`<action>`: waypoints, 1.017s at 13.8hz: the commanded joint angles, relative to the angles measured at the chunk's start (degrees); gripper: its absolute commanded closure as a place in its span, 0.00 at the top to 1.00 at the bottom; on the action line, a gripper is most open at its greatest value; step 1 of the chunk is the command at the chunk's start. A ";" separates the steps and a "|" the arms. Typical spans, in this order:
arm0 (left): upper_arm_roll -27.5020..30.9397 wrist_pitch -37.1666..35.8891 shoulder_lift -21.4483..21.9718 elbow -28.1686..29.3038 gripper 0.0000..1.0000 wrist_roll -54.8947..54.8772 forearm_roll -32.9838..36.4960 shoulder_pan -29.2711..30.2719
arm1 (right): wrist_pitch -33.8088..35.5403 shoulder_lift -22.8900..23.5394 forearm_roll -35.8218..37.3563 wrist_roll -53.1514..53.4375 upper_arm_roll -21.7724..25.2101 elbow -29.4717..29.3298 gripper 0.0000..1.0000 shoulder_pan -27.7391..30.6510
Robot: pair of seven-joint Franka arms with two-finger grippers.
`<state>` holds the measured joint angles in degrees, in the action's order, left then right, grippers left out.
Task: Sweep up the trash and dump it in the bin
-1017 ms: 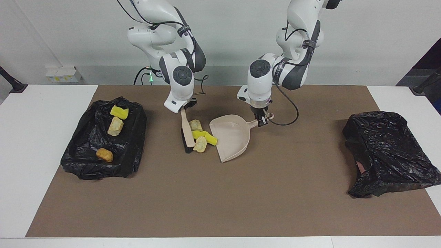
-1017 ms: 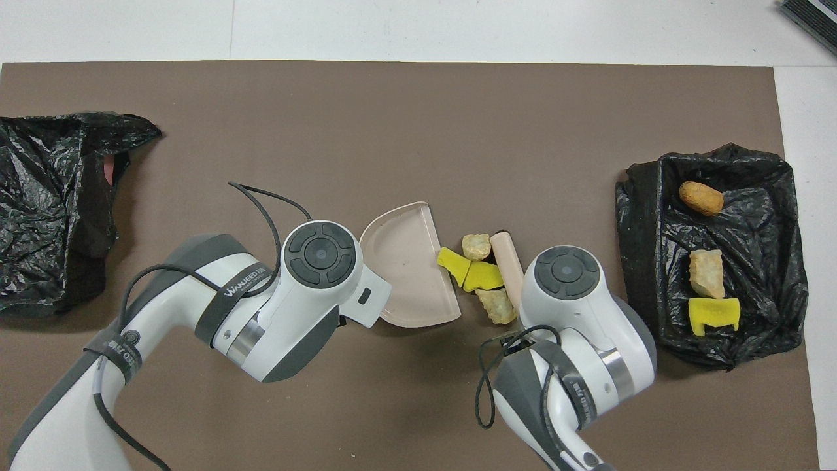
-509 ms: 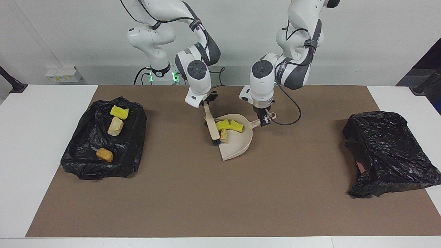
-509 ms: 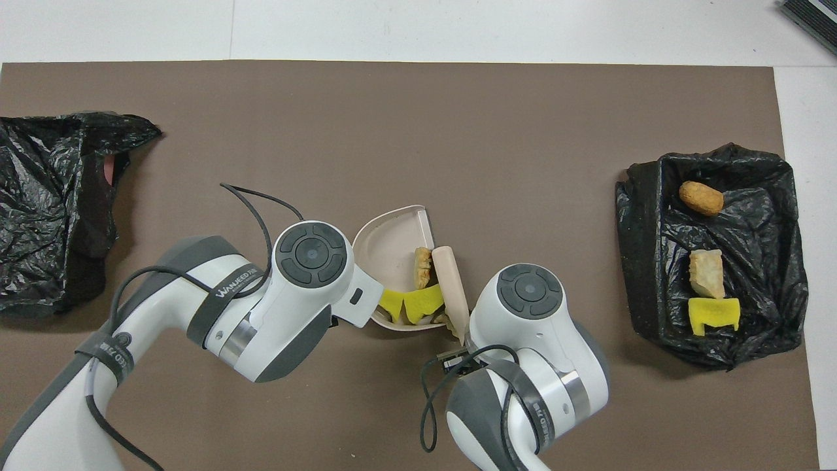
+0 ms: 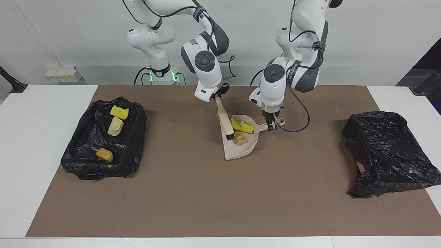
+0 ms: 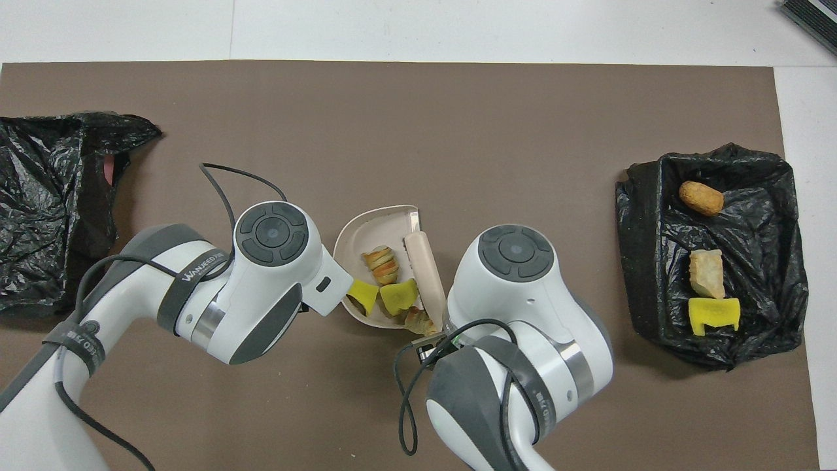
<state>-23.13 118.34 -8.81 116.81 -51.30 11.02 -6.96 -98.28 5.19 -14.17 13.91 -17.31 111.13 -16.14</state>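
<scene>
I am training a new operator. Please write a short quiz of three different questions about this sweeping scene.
1. True or false: the right gripper holds the dustpan.
2. How many trash chunks lie in the bag at the right arm's end?
3. The brush has its bristles: A) on the mat, B) in the dustpan, C) in a bag.

Key: 1 false, it holds the brush; the left gripper holds the dustpan. 2 three. 3 B.

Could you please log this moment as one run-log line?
phase: sweeping | right gripper: holds brush | left gripper: holds dustpan handle | trash: four pieces at pan, one at rim
</scene>
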 commanded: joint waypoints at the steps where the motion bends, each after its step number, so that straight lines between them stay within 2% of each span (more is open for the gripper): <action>1: 1.94 1.37 1.08 1.57 0.00 -3.62 -2.57 0.19 | 7.03 1.23 7.28 0.60 -0.53 -5.21 0.00 1.46; 3: 2.21 0.94 0.99 1.49 0.00 -5.04 -2.76 0.28 | 7.58 -0.60 10.12 2.43 -0.53 -2.69 0.00 1.20; 4: 2.21 0.76 1.08 1.57 0.00 -5.48 -2.76 0.19 | 6.62 -2.71 10.21 3.83 -0.45 1.86 0.00 1.98; 6: 2.21 0.76 1.34 1.84 0.00 -5.13 -2.76 -0.42 | 0.40 -8.15 10.21 3.58 -0.45 12.66 0.00 4.17; 7: 2.12 0.93 1.60 2.19 0.00 -5.22 -2.67 -0.60 | -1.28 -8.87 10.21 3.93 -0.53 15.76 0.00 5.06; 9: 2.03 0.67 2.48 2.98 0.00 -4.78 -2.15 -1.73 | -3.05 -8.36 9.43 5.16 -0.80 16.49 0.00 4.28; 11: 1.95 1.11 3.45 4.73 0.00 -4.43 -2.06 -2.18 | -6.64 -5.90 6.54 5.69 -0.89 16.84 0.00 2.26; 14: 1.94 1.02 3.63 4.91 0.00 -4.43 -2.14 -2.18 | -14.46 -2.82 -3.64 5.69 -0.97 16.67 0.00 -2.40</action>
<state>-21.64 118.41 -7.34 118.96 -55.14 9.21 -8.52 -108.84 1.06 -13.48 18.46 -17.96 127.76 -16.73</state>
